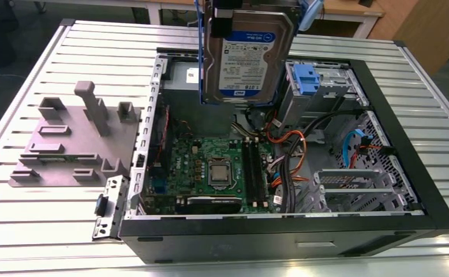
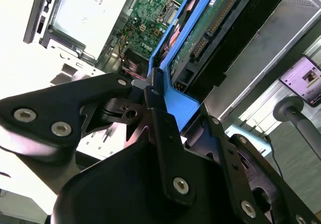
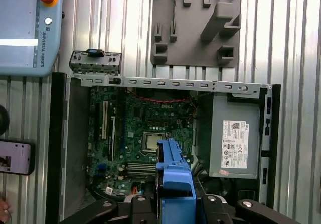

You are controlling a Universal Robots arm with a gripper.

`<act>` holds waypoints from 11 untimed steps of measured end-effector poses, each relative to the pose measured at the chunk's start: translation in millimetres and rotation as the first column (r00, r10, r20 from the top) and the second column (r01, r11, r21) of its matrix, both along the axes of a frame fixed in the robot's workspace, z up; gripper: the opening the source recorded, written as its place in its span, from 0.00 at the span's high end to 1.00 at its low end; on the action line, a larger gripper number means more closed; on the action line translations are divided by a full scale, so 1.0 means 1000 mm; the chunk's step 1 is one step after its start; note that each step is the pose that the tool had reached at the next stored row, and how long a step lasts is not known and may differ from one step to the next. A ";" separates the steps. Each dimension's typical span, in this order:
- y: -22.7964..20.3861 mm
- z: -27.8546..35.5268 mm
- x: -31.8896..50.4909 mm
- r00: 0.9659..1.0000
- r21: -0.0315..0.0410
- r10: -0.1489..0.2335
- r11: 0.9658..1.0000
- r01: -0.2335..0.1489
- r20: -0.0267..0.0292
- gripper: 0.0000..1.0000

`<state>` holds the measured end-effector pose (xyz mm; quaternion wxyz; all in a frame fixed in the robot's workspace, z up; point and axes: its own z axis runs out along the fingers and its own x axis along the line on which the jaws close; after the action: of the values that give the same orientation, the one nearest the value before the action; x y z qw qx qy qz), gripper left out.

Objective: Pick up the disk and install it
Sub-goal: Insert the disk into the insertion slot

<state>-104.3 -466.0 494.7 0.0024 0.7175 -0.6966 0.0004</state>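
Note:
The disk (image 1: 247, 57), a silver hard drive with a white-and-blue label and blue side rails, hangs upright in the air over the back part of the open computer case (image 1: 286, 234). My gripper (image 1: 247, 11) is shut on its upper end at the top edge of the exterior view. In the second wrist view the black fingers (image 2: 156, 96) clamp the blue rail, and the disk (image 2: 215, 28) stretches away from them with its circuit-board side showing. In the first wrist view the blue rail of the disk (image 3: 174, 171) rises from the gripper (image 3: 175, 204) above the motherboard (image 3: 145, 128).
A blue caddy clip (image 1: 305, 78) sits in the drive cage at the case's far right corner. The grey power supply (image 3: 235, 143) fills one end. Orange and black cables (image 1: 294, 150) cross the middle. A grey fixture plate (image 1: 70, 144) lies on the slatted table at the exterior view's left.

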 end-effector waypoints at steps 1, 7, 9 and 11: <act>-0.0006 0.0000 0.0000 1.000 0.000 0.000 1.000 0.000 0.000 0.64; -0.0027 0.0000 0.0000 1.000 0.000 0.000 1.000 0.000 0.000 0.64; -0.0032 0.0000 0.0000 1.000 0.000 0.000 1.000 0.000 0.000 0.64; -0.0039 0.0000 0.0000 1.000 0.000 0.000 1.000 0.000 0.000 0.64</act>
<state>-104.3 -470.0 494.8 0.0024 0.7175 -0.6966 0.0004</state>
